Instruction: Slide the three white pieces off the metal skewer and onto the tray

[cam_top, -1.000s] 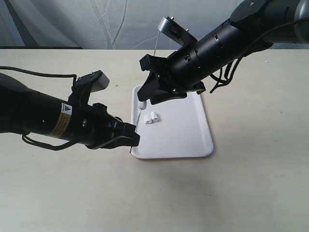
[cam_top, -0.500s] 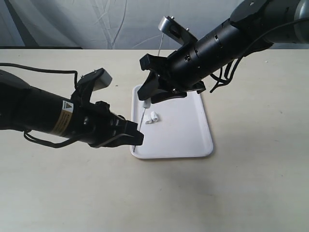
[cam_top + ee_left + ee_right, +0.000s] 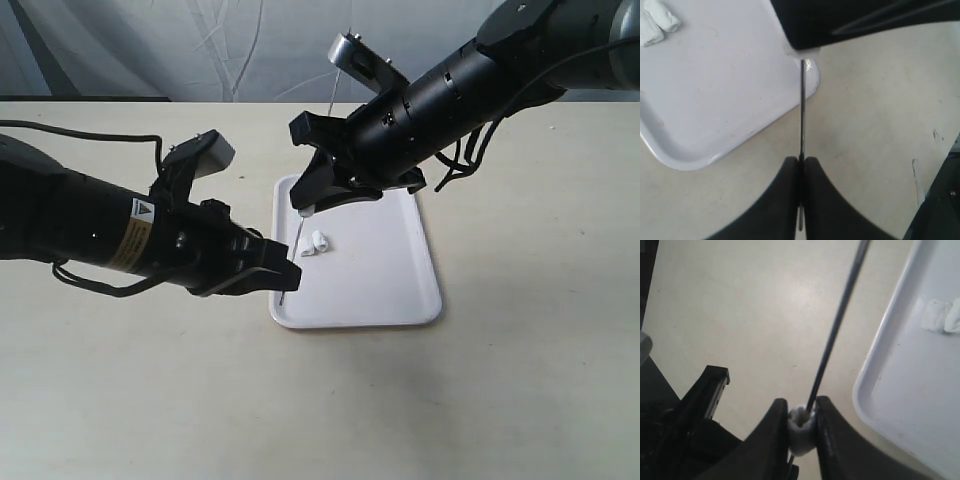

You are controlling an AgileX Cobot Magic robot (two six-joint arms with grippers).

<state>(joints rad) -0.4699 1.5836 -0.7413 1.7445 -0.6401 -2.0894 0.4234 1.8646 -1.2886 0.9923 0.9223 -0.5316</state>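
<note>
My left gripper [image 3: 287, 277] is shut on the lower end of the metal skewer [image 3: 294, 250], seen in the left wrist view as the thin rod [image 3: 801, 110] pinched between closed fingers [image 3: 785, 200]. The skewer slants up to my right gripper [image 3: 304, 207], which is shut on one white piece [image 3: 801, 432] threaded on the skewer [image 3: 837, 325], above the tray's left edge. Two other white pieces [image 3: 314, 245] lie loose on the white tray [image 3: 430, 300], also visible as white pieces [image 3: 940, 316] and white pieces [image 3: 657, 21].
The tray [image 3: 715, 100] rests on a beige table [image 3: 520, 400]. Both black arms meet over the tray's left side. A pale curtain [image 3: 200, 50] hangs behind the table. Black cables [image 3: 80, 153] trail from the left arm.
The right gripper's jaws have shut on the white piece on the skewer. The left gripper has shifted right and slightly up with the skewer.
</note>
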